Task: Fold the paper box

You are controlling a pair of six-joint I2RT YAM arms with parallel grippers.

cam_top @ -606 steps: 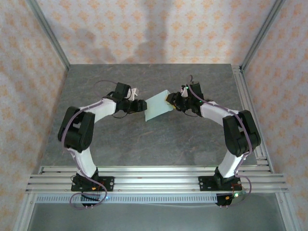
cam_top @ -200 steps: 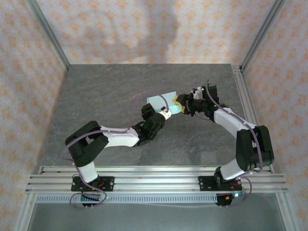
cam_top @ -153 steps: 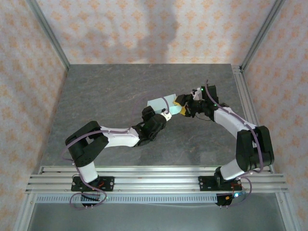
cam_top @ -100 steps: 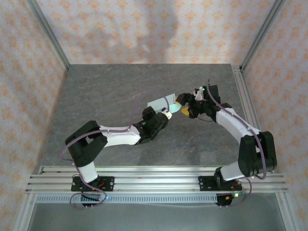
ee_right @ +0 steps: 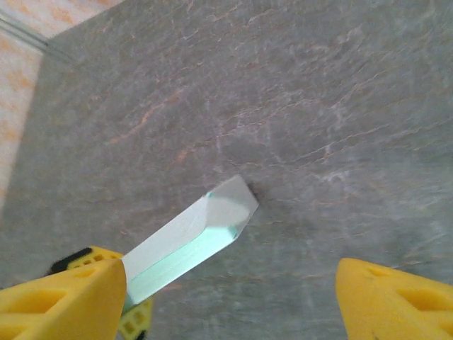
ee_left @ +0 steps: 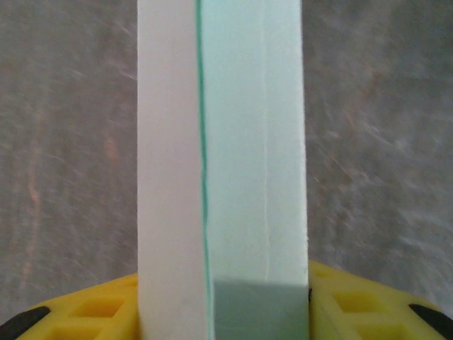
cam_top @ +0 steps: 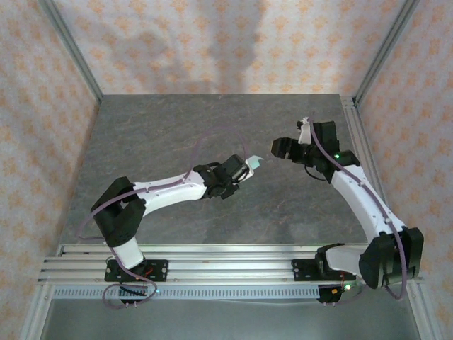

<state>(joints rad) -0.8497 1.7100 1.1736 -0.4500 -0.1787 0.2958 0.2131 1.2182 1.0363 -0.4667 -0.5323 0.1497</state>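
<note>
The paper box [ee_left: 251,142] overruns the top edge.

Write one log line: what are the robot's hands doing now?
left hand: holds paper box | right hand: open, apart from box

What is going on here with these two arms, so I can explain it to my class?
The left gripper is shut on the paper box, which is folded into a long, thick white and mint shape and sticks out from between its fingers over the middle of the grey table. The right gripper stands open a little to the right, apart from the box and holding nothing.
</note>
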